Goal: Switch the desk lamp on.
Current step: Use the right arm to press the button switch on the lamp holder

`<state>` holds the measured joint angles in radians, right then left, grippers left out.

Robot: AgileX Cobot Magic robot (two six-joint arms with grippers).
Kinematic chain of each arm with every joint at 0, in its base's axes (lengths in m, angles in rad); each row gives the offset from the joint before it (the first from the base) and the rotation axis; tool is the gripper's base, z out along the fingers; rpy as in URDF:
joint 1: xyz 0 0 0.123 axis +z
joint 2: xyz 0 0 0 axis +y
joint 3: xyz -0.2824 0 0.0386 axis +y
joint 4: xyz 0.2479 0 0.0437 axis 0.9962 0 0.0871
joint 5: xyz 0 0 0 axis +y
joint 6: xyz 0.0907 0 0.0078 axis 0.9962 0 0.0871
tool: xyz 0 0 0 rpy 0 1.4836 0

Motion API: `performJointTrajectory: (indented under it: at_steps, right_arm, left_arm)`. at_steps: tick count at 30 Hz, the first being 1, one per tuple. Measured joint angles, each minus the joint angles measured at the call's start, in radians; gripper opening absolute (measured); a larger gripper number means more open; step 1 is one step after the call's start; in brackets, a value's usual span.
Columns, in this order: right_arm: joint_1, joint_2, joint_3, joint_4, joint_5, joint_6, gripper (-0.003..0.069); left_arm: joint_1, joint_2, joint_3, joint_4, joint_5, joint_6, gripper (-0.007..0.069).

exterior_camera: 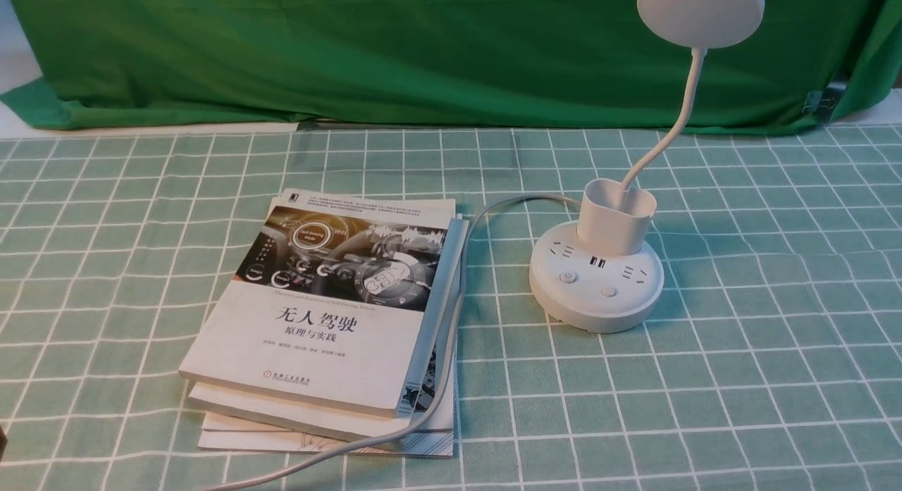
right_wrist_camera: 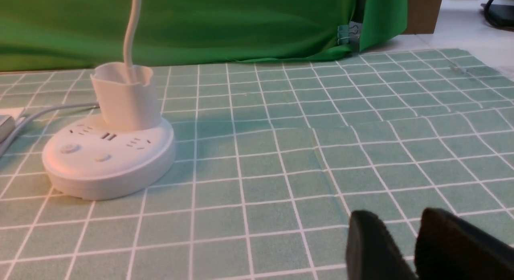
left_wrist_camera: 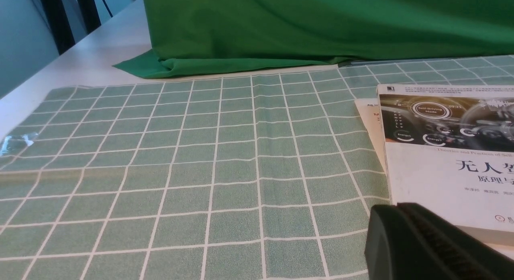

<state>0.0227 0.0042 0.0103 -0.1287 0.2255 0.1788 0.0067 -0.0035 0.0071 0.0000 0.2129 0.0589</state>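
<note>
Front view: the desk lamp [exterior_camera: 596, 280] is seen on the table's [exterior_camera: 740, 378] right side, judged unlit; the button press is outstanding. Left wrist view: the left tool [left_wrist_camera: 413, 231] is closed, empty. Right wrist view: the right tool [right_wrist_camera: 403, 227] is slightly spread, empty.

White lamp [exterior_camera: 604, 267] upright on tabletop [exterior_camera: 740, 357], right side: puck base, two buttons, cup holder, gooseneck curving up to disc head; cord [exterior_camera: 493, 210] trails left.

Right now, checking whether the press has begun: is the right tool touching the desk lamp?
Apart. In the right wrist view, bare tablecloth lies between the right tool and the base of the desk lamp.
</note>
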Motion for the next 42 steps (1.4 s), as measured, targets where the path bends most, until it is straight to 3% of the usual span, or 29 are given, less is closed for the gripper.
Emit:
performJointTrajectory:
  at_steps: [11, 13, 16, 19, 22, 27, 31, 34, 36, 37, 38, 42]
  right_arm:
    - [0.000, 0.000, 0.000, 0.002, 0.000, 0.027, 0.0239]
    - [0.000, 0.000, 0.000, 0.041, -0.001, 0.163, 0.0239]
    - [0.000, 0.000, 0.000, 0.149, -0.005, 0.494, 0.0239]
    - [0.000, 0.000, 0.000, 0.188, -0.005, 0.736, 0.0239]
    - [0.000, 0.000, 0.000, 0.192, -0.005, 0.839, 0.0239]
    - [0.000, 0.000, 0.000, 0.175, -0.007, 0.833, 0.0239]
    - [0.003, 0.000, 0.000, 0.168, -0.043, 0.738, 0.0239]
    - [0.029, 0.000, -0.003, 0.166, -0.145, 0.578, 0.0219]
    - [0.045, 0.025, -0.041, 0.165, -0.117, 0.423, 0.0163]
    - [0.049, 0.030, -0.048, 0.165, -0.111, 0.407, 0.0146]
    - [0.062, 0.080, -0.115, 0.165, -0.058, 0.290, 0.0083]
    - [0.080, 0.233, -0.289, 0.164, 0.053, 0.096, 0.0034]
  left_arm:
    - [0.000, 0.000, 0.000, 0.000, 0.000, 0.000, 0.0021]
    - [0.000, 0.000, 0.000, 0.000, 0.000, 0.000, 0.0021]
    - [0.000, 0.000, 0.000, 0.000, 0.000, 0.000, 0.0021]
    - [0.000, 0.000, 0.000, 0.000, 0.000, 0.000, 0.0021]
    - [0.000, 0.000, 0.000, 0.000, 0.000, 0.000, 0.0021]
    - [0.000, 0.000, 0.000, 0.000, 0.000, 0.000, 0.0021]
    - [0.000, 0.000, 0.000, 0.000, 0.000, 0.000, 0.0021]
    - [0.000, 0.000, 0.000, 0.000, 0.000, 0.000, 0.0021]
    - [0.000, 0.000, 0.000, 0.000, 0.000, 0.000, 0.0021]
    - [0.000, 0.000, 0.000, 0.000, 0.000, 0.000, 0.0021]
    - [0.000, 0.000, 0.000, 0.000, 0.000, 0.000, 0.0021]
    - [0.000, 0.000, 0.000, 0.000, 0.000, 0.000, 0.0021]
